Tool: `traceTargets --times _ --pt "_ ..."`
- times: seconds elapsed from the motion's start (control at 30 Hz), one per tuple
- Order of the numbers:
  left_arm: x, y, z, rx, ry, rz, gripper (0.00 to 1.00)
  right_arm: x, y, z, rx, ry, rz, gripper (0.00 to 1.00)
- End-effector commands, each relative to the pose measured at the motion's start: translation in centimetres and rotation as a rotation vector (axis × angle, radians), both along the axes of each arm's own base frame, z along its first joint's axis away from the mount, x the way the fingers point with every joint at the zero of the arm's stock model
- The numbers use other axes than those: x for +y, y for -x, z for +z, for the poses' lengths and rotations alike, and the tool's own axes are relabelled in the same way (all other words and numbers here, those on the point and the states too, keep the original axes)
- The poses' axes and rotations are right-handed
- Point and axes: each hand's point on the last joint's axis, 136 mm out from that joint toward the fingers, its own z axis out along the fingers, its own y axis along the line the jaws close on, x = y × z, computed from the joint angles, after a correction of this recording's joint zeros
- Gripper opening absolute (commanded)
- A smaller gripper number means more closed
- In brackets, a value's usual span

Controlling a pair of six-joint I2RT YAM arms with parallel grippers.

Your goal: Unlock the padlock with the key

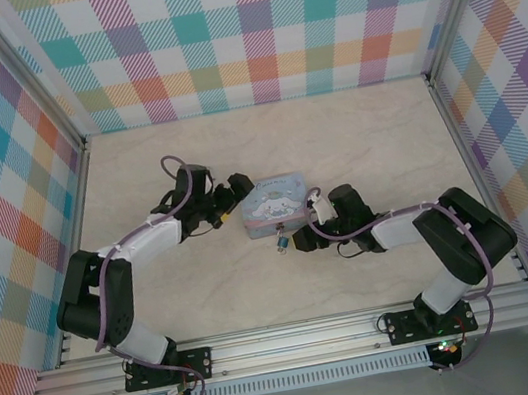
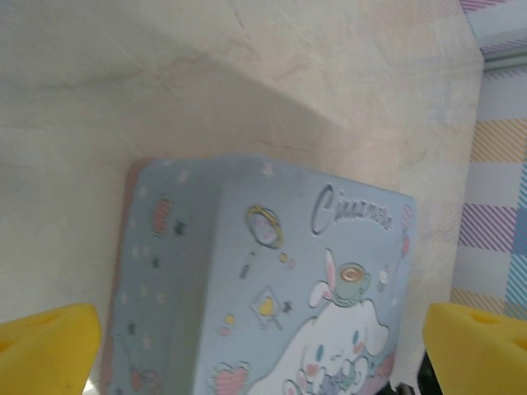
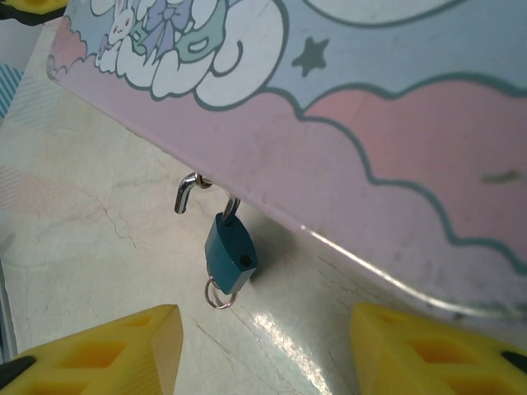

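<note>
Two end effectors flank a pale blue cartoon-printed tin (image 1: 271,206) near the middle of the marbled surface (image 1: 364,130). The left end effector (image 2: 255,329) is spread wide, with its yellow fingertips (image 2: 45,350) set on either side of the tin's printed lid. The right end effector (image 3: 263,333) is only about half open and holds nothing. It faces the tin's near side, where the padlock (image 3: 230,251) hangs from the tin's edge. The lock's blue body tilts close to the surface. One end of its silvery shackle (image 3: 186,192) curls free of the body, while the other leg runs into it. A small metal ring (image 3: 218,294) sits at the body's lower end. From above, the padlock lies just beside the right end effector — between it and the tin.
</note>
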Motion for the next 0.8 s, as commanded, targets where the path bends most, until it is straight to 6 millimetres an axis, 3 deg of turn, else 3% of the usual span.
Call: traceTargets --times 0.0,0.43,0.77 --pt "-2.1 0.8 0.1 0.009 0.045 -0.050 1.00 0.9 -1.5 1.5 -0.068 -0.039 0.023 0.59" --pt "-4.0 2.3 -0.1 0.024 0.034 -0.087 1.00 -0.5 -7.0 3.4 -0.111 -0.124 0.028 0.66" --pt "-2.2 2.2 1.3 -0.038 -0.025 -0.030 1.00 -1.8 -3.1 2.4 -0.036 -0.199 -0.062 0.60"
